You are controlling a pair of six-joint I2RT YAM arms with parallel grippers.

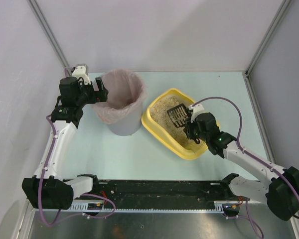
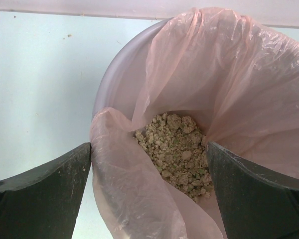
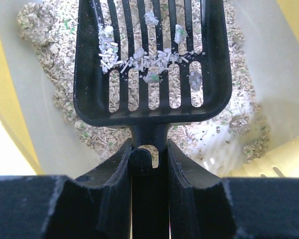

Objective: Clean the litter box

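— Litter box (image 1: 151, 121) sifting now: right hand (image 3: 149, 149) clamps the scoop (image 3: 152, 59) handle, clumps (image 3: 139, 57) aboard, low over the box, which sits just right of the bin (image 1: 120, 125).
— Next, I reckon: carry it level there; left hand (image 1: 100, 92) gapes at the liner (image 2: 239, 74).
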